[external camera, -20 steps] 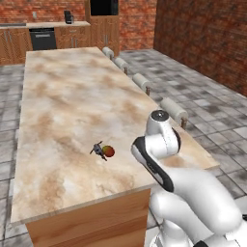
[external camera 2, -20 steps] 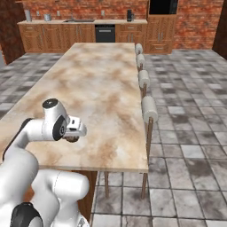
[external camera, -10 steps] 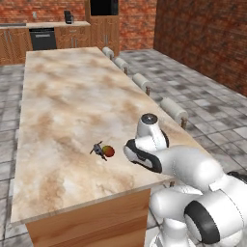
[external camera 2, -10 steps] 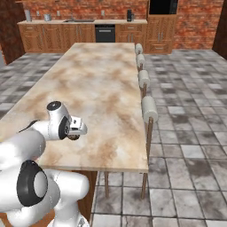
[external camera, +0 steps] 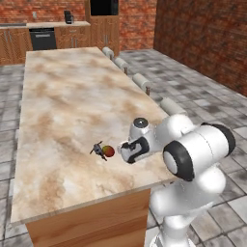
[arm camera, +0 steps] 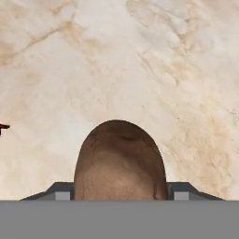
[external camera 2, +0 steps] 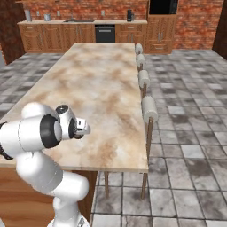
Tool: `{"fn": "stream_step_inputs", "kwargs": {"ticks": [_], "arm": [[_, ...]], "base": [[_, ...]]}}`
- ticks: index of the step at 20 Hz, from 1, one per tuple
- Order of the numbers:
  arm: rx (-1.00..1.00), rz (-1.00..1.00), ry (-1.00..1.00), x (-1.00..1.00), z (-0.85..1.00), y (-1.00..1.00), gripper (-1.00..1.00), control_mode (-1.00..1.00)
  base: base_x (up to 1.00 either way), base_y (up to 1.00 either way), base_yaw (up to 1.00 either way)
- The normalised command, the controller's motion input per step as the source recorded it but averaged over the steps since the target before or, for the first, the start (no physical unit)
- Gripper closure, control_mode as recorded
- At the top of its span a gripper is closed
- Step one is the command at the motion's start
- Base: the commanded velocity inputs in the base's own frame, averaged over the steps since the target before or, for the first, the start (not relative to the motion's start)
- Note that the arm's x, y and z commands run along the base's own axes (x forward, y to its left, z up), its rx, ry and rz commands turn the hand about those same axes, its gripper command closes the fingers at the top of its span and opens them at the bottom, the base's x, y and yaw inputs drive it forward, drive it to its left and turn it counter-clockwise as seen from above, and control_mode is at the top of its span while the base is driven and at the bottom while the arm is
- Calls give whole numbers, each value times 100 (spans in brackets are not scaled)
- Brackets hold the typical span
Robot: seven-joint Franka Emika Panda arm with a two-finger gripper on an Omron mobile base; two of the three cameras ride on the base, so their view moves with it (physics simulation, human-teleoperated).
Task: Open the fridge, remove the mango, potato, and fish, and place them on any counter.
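From the left base view, the gripper [external camera: 126,150] hangs low over the counter [external camera: 62,96] just right of the mango [external camera: 109,151] and fish [external camera: 99,150], near the near edge, its load hidden. The right base view hides the gripper's [external camera 2: 84,130] fingers behind the wrist. In the hand view the potato [arm camera: 120,163] sits clamped between the fingers [arm camera: 59,192], its lower end cut off, long axis seemingly pointing away along the gripper over bare stone.

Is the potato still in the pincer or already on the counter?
In the pincer: the potato sits between its fingertips, above the counter.

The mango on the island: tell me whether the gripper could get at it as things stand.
Probably not yet. The mango lies in the open on the counter beside the fish, close to the gripper, but the jaws are shut on the potato, which must be set down first.
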Motion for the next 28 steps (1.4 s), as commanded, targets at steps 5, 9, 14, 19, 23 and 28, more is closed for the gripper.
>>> {"fn": "stream_step_inputs", "kwargs": {"ticks": [5,9,14,19,23,28], "arm": [[0,0,1,75,-31,0,-100,-100],[0,0,0,76,-23,0,-100,-100],[0,0,0,81,-17,0,-100,-100],[3,0,-13,-5,24,-2,-100,-100],[7,0,-33,-100,71,-16,-100,-100],[6,0,-24,-100,66,-41,-100,-100]], "base": [[0,0,0],[0,0,0],[0,0,0],[0,0,0],[0,0,0],[0,0,0]]}}
